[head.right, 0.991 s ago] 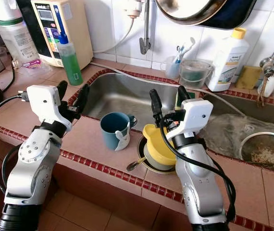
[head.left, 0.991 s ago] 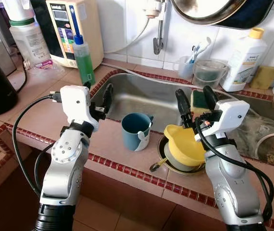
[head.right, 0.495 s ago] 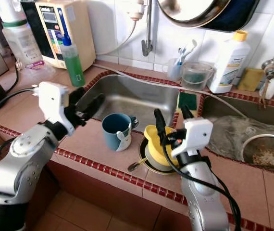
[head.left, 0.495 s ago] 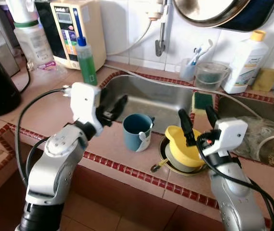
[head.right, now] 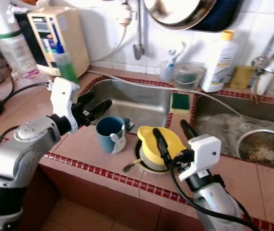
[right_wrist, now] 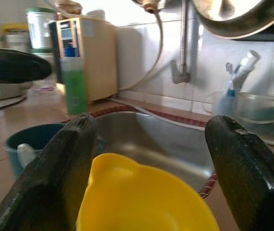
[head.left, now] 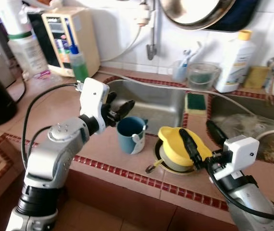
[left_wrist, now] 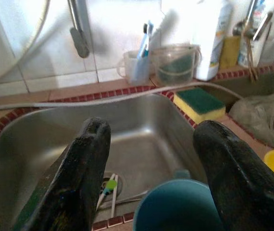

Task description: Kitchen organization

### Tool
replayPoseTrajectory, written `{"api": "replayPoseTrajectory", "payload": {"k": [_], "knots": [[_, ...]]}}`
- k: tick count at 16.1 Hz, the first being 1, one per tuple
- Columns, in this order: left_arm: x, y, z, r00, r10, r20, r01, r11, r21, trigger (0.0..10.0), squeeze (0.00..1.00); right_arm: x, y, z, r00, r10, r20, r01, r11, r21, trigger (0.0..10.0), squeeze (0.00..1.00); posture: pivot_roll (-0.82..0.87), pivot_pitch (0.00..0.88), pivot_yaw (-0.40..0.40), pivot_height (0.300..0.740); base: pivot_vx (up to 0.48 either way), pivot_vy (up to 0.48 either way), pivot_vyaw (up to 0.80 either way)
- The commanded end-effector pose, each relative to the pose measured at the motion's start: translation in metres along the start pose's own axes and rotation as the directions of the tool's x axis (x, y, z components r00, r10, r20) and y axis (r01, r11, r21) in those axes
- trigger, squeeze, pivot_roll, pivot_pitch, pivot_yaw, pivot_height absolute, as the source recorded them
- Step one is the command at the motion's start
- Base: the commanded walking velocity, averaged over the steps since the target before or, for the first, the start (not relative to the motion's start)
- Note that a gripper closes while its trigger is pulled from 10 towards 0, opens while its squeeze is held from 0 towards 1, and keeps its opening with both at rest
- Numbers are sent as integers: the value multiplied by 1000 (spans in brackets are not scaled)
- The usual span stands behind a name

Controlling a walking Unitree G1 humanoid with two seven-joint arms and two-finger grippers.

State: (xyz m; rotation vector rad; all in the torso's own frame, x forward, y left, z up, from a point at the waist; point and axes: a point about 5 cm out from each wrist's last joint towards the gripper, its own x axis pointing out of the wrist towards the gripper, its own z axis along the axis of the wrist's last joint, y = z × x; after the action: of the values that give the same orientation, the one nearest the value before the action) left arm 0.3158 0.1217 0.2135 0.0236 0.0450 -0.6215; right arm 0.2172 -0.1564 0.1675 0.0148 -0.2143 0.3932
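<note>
Yellow plastic bowl (head.left: 181, 145): light, slick; take its rim w/ right tool (head.left: 199, 144), spread. Left tool (head.left: 118, 107) spread too.

Bright daylight, glare on wall, slight blur.

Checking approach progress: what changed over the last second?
Left gripper swung in from the sink's edge to the blue mug, fingers open beside its rim. Right gripper dropped lower, fingers open either side of the yellow cup. Nothing grasped. Mug, yellow cup and sponge unmoved.
</note>
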Motion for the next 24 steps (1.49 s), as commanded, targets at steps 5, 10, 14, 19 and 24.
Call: {"api": "replayPoseTrajectory", "payload": {"k": [5,10,14,19,24], "knots": [[6,9,-3,981,-27,-192,40,997,66,10000,0,-11,4,17,977,203,-71,-204,979,-10,10000,0,-308,0,105,740,0,0,0],[9,25,-6,956,9,-295,27,993,115,10000,0,-12,7,20,962,255,-100,-255,967,10,10000,0,-302,0,107,740,0,0,0],[6,38,-9,930,57,-362,-9,991,132,10000,0,-11,8,22,961,259,-100,-259,966,16,10000,0,-302,0,120,740,0,0,0],[5,43,-3,925,9,-381,24,996,82,10000,0,-13,9,21,961,253,-112,-252,967,29,10000,0,-303,13,132,740,0,0,0],[2,44,-2,914,-37,-404,65,996,54,10000,0,-14,11,21,960,255,-116,-253,967,33,10000,0,-300,21,134,740,0,0,0]]}}
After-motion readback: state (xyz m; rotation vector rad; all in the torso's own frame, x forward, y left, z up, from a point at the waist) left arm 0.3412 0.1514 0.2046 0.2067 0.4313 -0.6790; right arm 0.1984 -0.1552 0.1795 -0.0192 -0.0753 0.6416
